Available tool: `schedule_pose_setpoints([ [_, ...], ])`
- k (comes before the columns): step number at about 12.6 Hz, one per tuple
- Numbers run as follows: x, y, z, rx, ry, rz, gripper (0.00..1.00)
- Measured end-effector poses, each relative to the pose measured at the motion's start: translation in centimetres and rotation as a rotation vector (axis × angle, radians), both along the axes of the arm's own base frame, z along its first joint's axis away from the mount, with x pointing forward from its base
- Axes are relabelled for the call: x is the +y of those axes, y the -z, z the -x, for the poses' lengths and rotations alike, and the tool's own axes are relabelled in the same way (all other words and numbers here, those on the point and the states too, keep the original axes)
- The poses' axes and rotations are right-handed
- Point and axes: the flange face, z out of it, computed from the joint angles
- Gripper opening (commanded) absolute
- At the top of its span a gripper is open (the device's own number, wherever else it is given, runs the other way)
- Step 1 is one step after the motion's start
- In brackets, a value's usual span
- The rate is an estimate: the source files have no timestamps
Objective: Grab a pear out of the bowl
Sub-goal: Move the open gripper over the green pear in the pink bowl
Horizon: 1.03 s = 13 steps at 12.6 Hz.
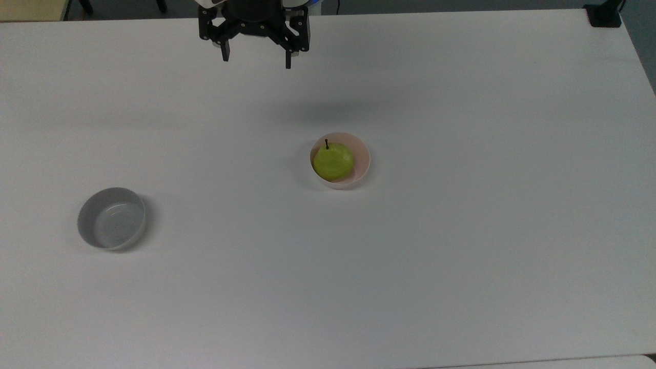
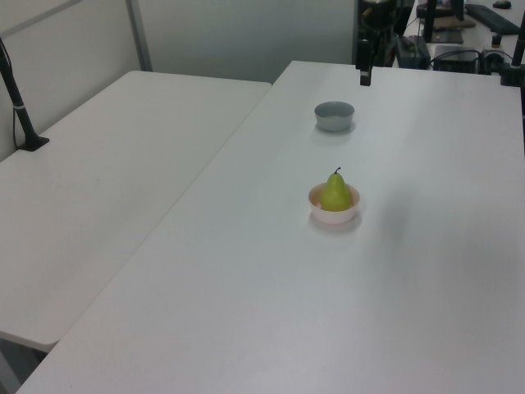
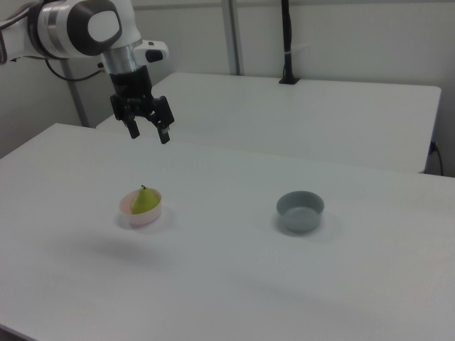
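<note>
We find the pear (image 1: 333, 161) seated stem-up in the bowl (image 1: 362, 160); the tool (image 1: 256, 59), fingers spread (empty), hangs well above, ready to descend.

I see a yellow-green pear (image 1: 333, 161) with dark stem, pale pink bowl (image 1: 362, 160), plain grey bowl (image 1: 111, 219), white table (image 1: 461, 256), black claw (image 1: 256, 59)
</note>
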Motion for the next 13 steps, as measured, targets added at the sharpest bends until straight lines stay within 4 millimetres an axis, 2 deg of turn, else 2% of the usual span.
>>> schedule_pose_setpoints([
  [9,0.1,0.0,0.0,0.001,-0.002,0.000,1.00],
  [11,1.1,0.1,0.0,0.002,-0.021,-0.001,1.00],
  [13,4.3,0.4,0.2,0.007,-0.077,-0.001,1.00],
])
